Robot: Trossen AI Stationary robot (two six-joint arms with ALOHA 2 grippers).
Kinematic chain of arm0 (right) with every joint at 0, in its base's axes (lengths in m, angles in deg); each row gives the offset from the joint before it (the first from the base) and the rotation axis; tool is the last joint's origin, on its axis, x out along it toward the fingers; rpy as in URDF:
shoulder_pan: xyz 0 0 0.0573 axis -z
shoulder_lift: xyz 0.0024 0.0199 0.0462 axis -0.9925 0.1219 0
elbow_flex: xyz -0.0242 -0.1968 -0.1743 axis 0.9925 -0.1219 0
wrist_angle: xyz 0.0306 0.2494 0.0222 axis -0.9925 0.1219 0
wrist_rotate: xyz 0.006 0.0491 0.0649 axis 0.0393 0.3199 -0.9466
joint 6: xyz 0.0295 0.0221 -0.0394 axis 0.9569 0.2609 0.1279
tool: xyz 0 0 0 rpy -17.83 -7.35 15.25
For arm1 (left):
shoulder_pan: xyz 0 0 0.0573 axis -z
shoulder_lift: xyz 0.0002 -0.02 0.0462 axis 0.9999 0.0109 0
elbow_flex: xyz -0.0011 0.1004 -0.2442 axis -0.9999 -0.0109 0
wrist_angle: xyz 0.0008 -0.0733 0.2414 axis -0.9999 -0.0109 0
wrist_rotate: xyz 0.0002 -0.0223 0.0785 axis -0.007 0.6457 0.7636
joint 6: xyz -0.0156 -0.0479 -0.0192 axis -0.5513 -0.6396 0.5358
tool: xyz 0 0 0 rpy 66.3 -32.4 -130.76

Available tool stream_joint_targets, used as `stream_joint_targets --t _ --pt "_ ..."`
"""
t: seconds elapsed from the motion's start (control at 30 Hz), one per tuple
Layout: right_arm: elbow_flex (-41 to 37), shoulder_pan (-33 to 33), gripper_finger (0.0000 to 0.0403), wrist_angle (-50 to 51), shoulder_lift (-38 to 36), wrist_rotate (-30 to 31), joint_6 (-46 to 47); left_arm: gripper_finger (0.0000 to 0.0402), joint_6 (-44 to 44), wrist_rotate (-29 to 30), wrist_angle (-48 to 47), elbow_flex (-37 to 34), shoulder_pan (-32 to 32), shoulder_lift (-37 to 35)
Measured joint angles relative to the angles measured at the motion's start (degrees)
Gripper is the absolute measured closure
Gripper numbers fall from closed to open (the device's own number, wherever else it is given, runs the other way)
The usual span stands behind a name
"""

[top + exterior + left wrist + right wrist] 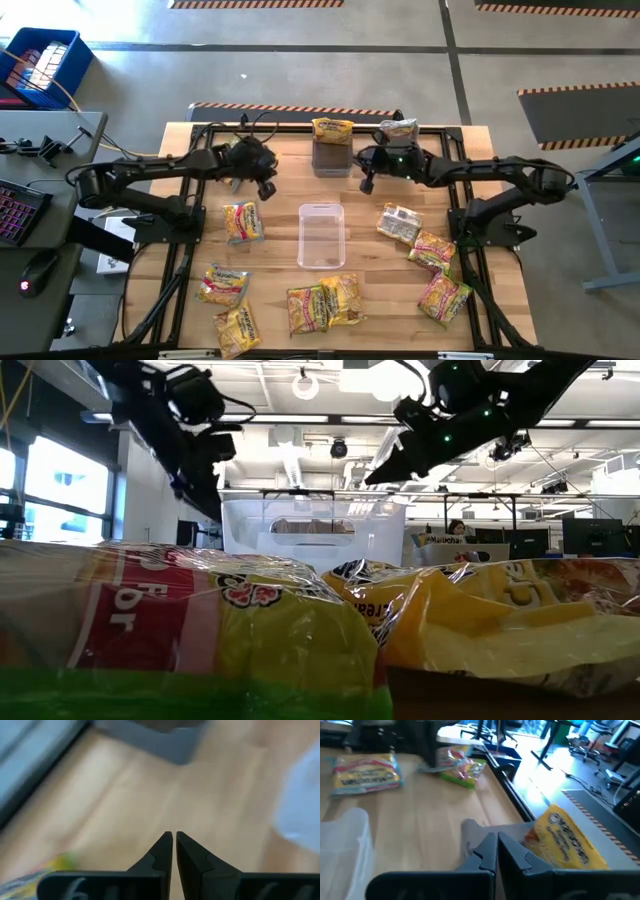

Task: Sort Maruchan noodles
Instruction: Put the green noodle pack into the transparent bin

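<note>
Several Maruchan noodle packets lie flat on the wooden table: yellow ones at the left point(243, 222) and near edge point(308, 308), and others at the right point(432, 250). One yellow packet point(332, 128) point(565, 840) rests in a grey bin point(332, 157) at the far side. A silvery packet point(398, 128) lies beside it. My left gripper point(265, 188) point(174, 837) hangs shut over bare wood left of the grey bin. My right gripper point(367, 183) point(496, 839) hangs shut just right of that bin, holding nothing.
A clear plastic bin point(321, 235) stands in the table's middle, between the two grippers and nearer the front. Black frame rails point(300, 128) run along the table's edges. Bare wood lies around the clear bin. A blue crate point(40, 62) sits on the floor beyond the left corner.
</note>
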Motion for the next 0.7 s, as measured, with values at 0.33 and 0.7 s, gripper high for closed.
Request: stream_joint_targets --t 0.33,0.7 --pt "0.00 -0.92 0.0403 0.32 0.02 -0.09 -2.73 0.0357 11.34 2.19 -16.16 15.28 -9.39 13.36" --pt "0.00 -0.92 0.0403 0.08 0.07 -0.79 -2.88 0.0276 19.52 10.35 -22.55 24.01 -13.40 30.88"
